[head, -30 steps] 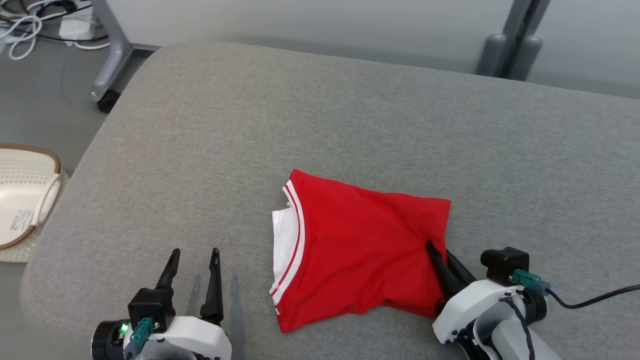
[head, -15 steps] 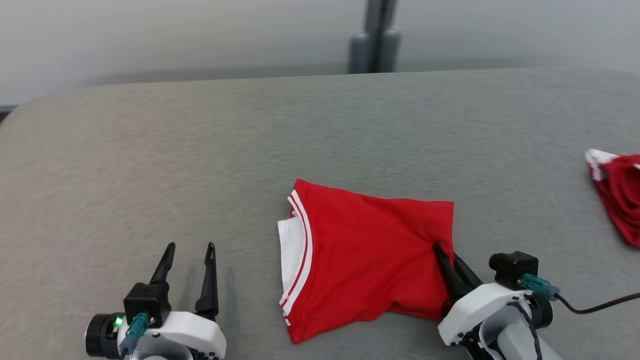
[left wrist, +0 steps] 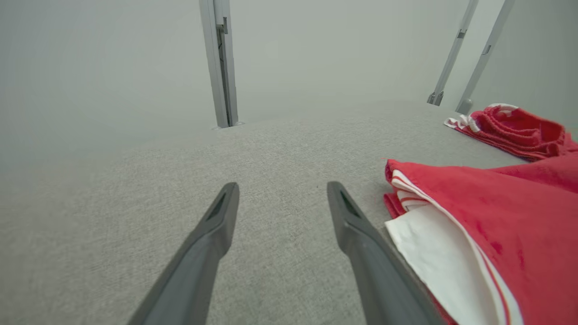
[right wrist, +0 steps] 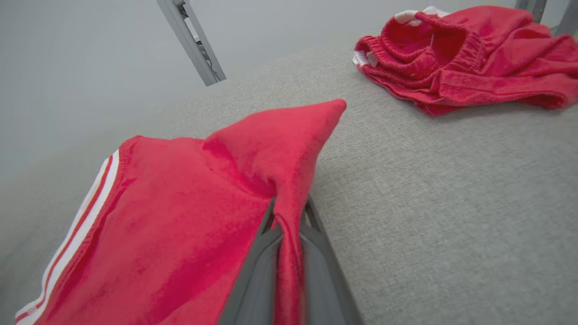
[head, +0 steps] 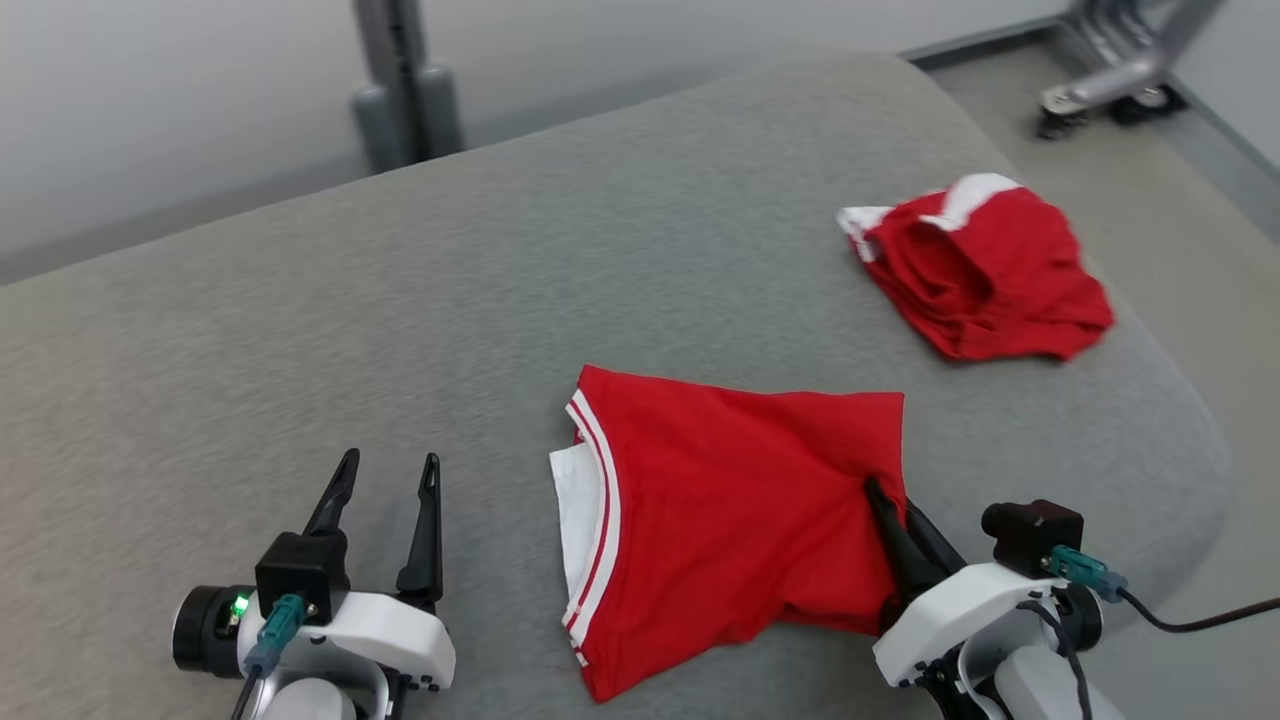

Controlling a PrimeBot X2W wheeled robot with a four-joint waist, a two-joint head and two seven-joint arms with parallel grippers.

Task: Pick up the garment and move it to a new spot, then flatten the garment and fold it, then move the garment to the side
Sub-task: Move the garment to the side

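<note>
Head view: right gripper (head: 888,497) pinching garment (head: 740,500) edge; left gripper (head: 390,458) standing open, empty. Risk: one-sided drag bunching fold, thin pinch slipping off cloth.

Overall light: bright, even and diffuse, with no glare on the grey cushion (head: 300,330).
Shadows: soft. A thin dark band lies under the garment (head: 740,500) edge just beside the right gripper (head: 888,497) fingers, and another under the crumpled red clothing (right wrist: 460,58) far beyond them.
Head view sharpness: fingers crisp; the post (head: 405,90) far beyond the fingertips looks smeared.
Wrist view focus: the left gripper (left wrist: 282,186) fingers blur toward the bottom edge; cloth between the right fingers is soft.
Edge distortion: wide-angle; posts beyond the fingertips lean.
Colour: red heavily saturated, folds faint.
</note>
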